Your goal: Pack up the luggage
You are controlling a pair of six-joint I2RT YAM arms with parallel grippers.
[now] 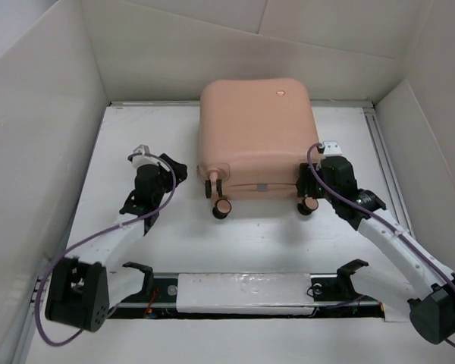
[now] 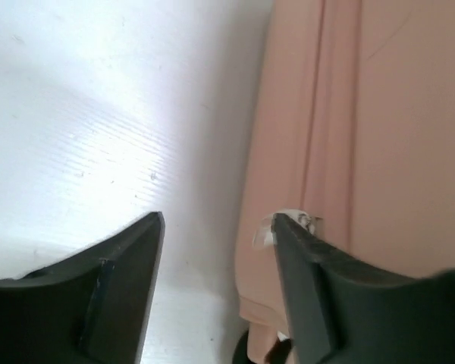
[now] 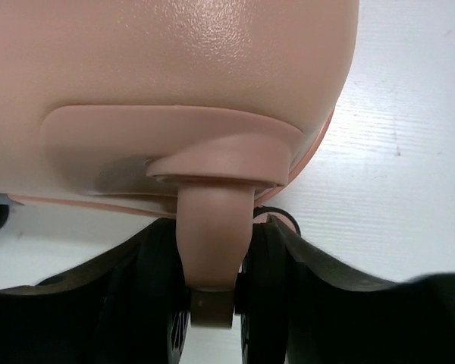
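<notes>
Luggage [image 1: 254, 140] lies flat and shut on the table [image 1: 129, 136], wheels facing the arm bases; we see the left gripper [image 2: 218, 220] released, fingers apart, only bare table and the shell's edge between them; the shell's side wall runs along the finger [image 2: 311, 288] on the right of that wrist view, touching or just off, we can't tell; right gripper [image 3: 216, 227] straddles the near-right caster [image 3: 212, 212], peach stem between the fingers, black wheel discs against both; we read it as releasing the caster.
</notes>
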